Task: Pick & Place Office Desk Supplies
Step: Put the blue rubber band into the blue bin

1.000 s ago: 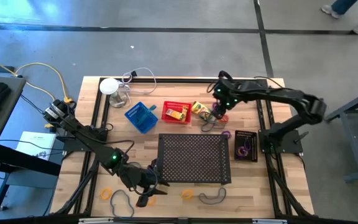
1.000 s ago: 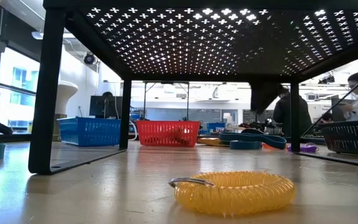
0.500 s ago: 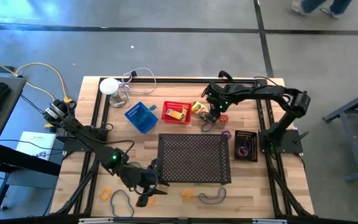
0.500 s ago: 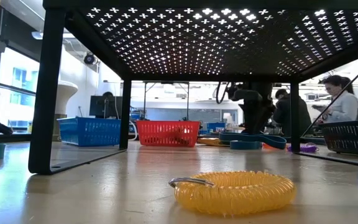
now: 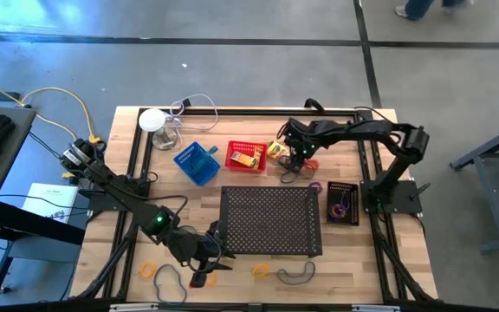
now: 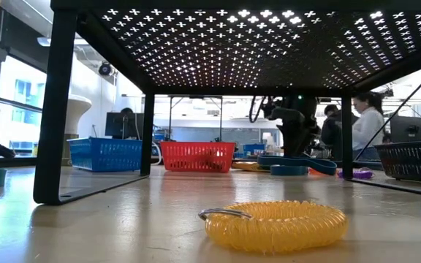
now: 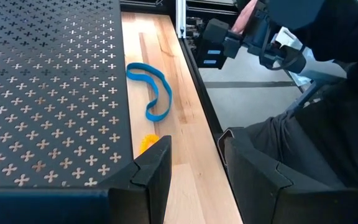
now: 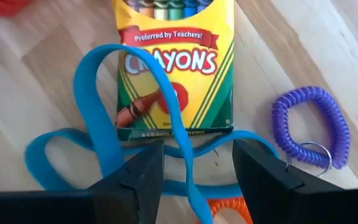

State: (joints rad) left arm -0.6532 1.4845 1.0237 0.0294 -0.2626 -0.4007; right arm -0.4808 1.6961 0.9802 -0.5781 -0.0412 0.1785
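Observation:
A yellow crayon box (image 8: 176, 62) lies flat on the wood (image 5: 277, 149), right of the red basket (image 5: 245, 156). That basket holds a second crayon box. A blue band loop (image 8: 135, 124) lies partly over the first box. My right gripper (image 8: 194, 180) hangs open over the box's near end (image 5: 297, 158), a finger on either side of the band. A purple coil loop (image 8: 306, 124) and an orange one (image 8: 229, 208) lie close by. My left gripper (image 7: 194, 168) stands open and holds nothing at the table's near left (image 5: 208, 260).
The big black perforated tray (image 5: 271, 221) stands mid-table on legs. A blue basket (image 5: 196, 163) is left of the red one, and a black basket (image 5: 342, 201) sits at the right. Loops lie along the near edge: yellow (image 5: 148, 270), orange (image 5: 261, 270), blue (image 7: 154, 93).
My right gripper has come down toward the crayon box and the blue band, shifting slightly toward the table's left, and it stays open. My left arm has kept still.

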